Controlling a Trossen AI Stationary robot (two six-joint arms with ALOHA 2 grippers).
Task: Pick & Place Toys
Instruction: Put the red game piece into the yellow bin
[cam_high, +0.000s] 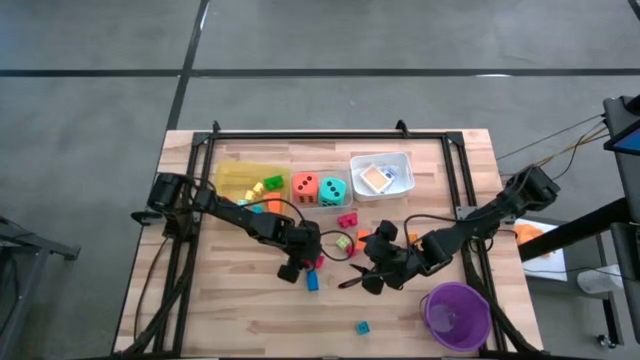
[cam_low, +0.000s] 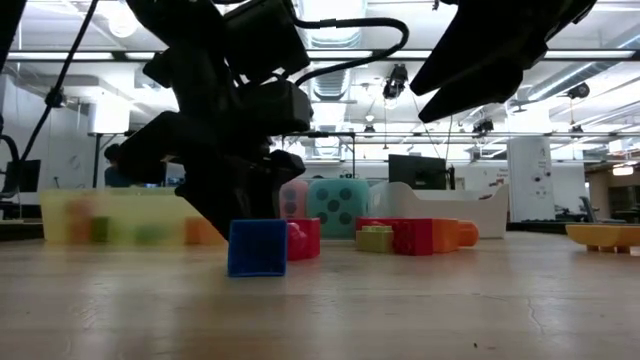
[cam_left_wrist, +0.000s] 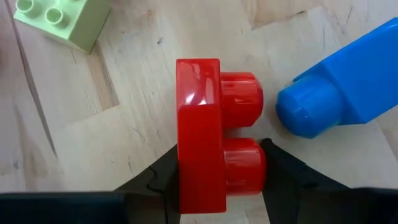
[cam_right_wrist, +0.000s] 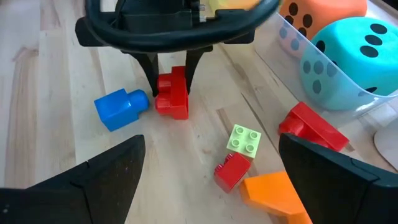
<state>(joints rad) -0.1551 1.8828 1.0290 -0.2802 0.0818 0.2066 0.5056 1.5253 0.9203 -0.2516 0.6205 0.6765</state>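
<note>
A red two-stud block (cam_left_wrist: 199, 124) lies on its side on the wooden table, just right of a blue block (cam_left_wrist: 348, 81). My left gripper (cam_right_wrist: 171, 74) stands over the red block (cam_right_wrist: 174, 102) near the table's middle (cam_high: 300, 265), shut on it. My right gripper (cam_high: 372, 278) hovers to its right, wide open and empty (cam_right_wrist: 211, 143). The orange and teal dice (cam_high: 320, 188) sit in the clear tray at the back. My left gripper pinches the red block between its two fingers, one on the flat base side (cam_left_wrist: 183, 171), the other against the near stud (cam_left_wrist: 249, 168). The fingers come from above, pointing down. The block lies on its side on the table.
A light green block (cam_right_wrist: 245, 139), red blocks (cam_right_wrist: 233, 169) and an orange block (cam_right_wrist: 273, 193) lie between the grippers and the clear tray. The yellow tray (cam_high: 250, 182) and white tray (cam_high: 382, 175) stand at the back. The purple cup (cam_high: 457, 315) is at the near right, a small teal block (cam_high: 362, 327) beside it.
</note>
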